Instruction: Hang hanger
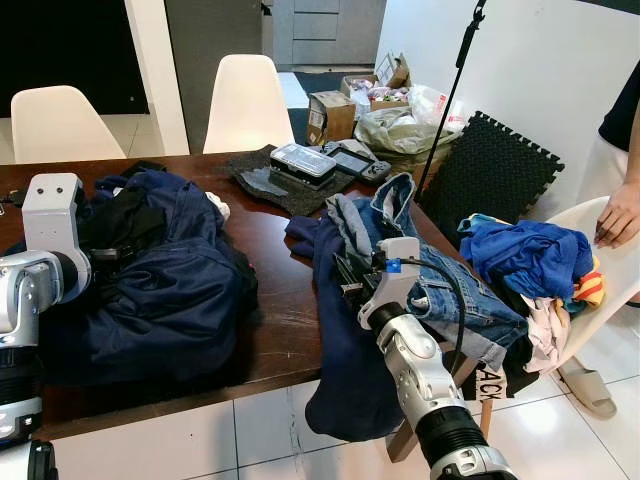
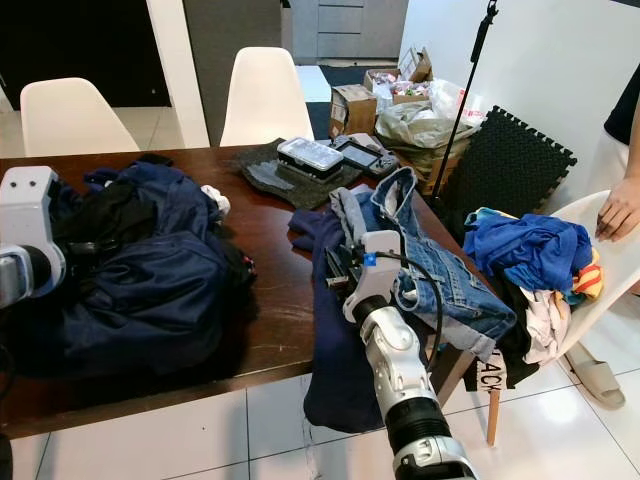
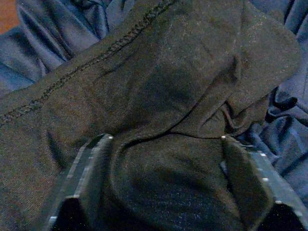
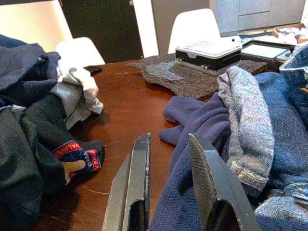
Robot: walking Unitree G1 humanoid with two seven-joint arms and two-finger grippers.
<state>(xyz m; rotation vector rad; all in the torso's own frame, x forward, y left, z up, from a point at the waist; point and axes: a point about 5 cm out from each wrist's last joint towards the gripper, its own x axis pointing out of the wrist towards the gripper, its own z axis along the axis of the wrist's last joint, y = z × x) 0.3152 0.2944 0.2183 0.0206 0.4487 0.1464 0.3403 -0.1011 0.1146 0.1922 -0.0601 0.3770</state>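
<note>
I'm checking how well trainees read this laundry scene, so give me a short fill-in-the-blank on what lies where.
1. The left gripper has its fingers spread around dark ____.
2. The jeans lie on the table's ____ end, by the right gripper.
3. The chair heaped with blue clothes is ____ in colour.
4. A person's ____ rests on that chair's edge.

Missing words: fabric; right; white; hand
</note>
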